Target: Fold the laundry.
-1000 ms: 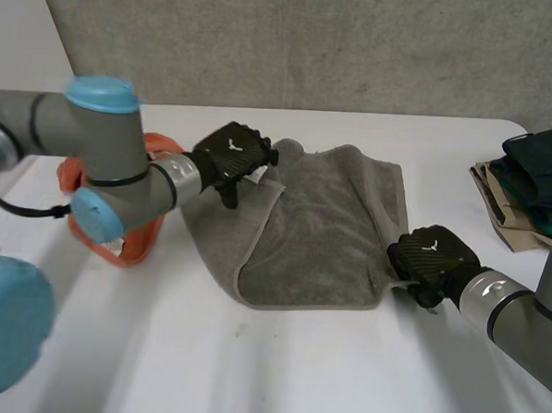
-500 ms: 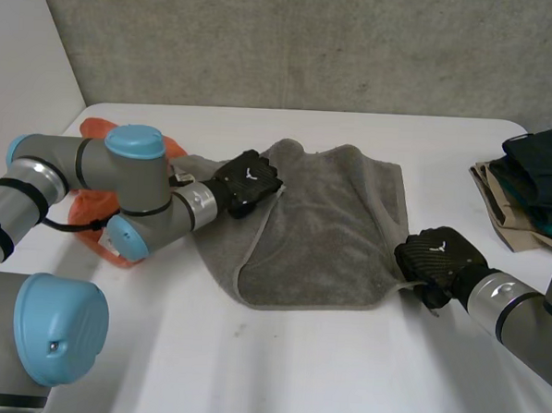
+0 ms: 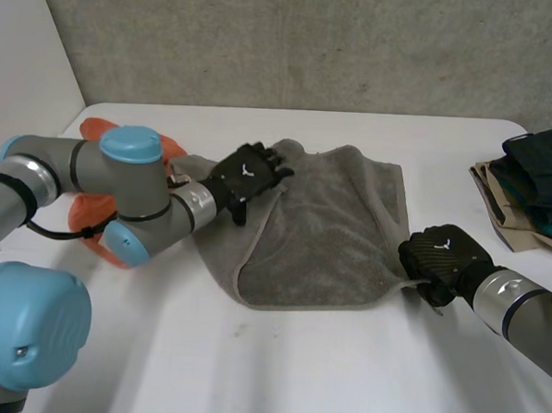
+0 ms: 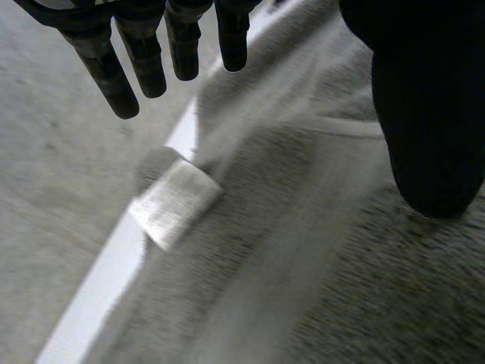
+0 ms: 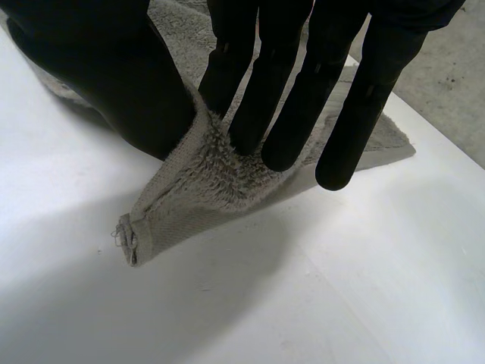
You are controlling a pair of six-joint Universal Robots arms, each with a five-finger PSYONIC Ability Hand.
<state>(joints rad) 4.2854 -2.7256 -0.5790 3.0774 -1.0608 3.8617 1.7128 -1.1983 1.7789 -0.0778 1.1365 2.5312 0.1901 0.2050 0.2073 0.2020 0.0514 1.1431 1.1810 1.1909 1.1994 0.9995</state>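
Note:
A grey towel [image 3: 331,219] lies mid-table, its left side folded over toward the middle. My left hand [image 3: 245,175] hovers over that folded left edge, open. In the left wrist view its straight fingers [image 4: 110,76] and thumb stand apart above the towel [image 4: 341,288], with a white label [image 4: 176,203] under the palm. My right hand [image 3: 440,255] is at the towel's near right corner. In the right wrist view its fingers [image 5: 333,98] and thumb pinch that corner [image 5: 204,189], lifted a little off the table.
An orange cloth [image 3: 90,220] lies at the table's left, partly behind my left arm. A stack of dark folded clothes [image 3: 542,174] on a tan piece sits at the far right edge. White table [image 3: 276,373] stretches in front of the towel.
My left hand has spread its fingers wider above the towel's left edge, and its arm has swung lower. The right hand has shifted slightly right, still holding the corner.

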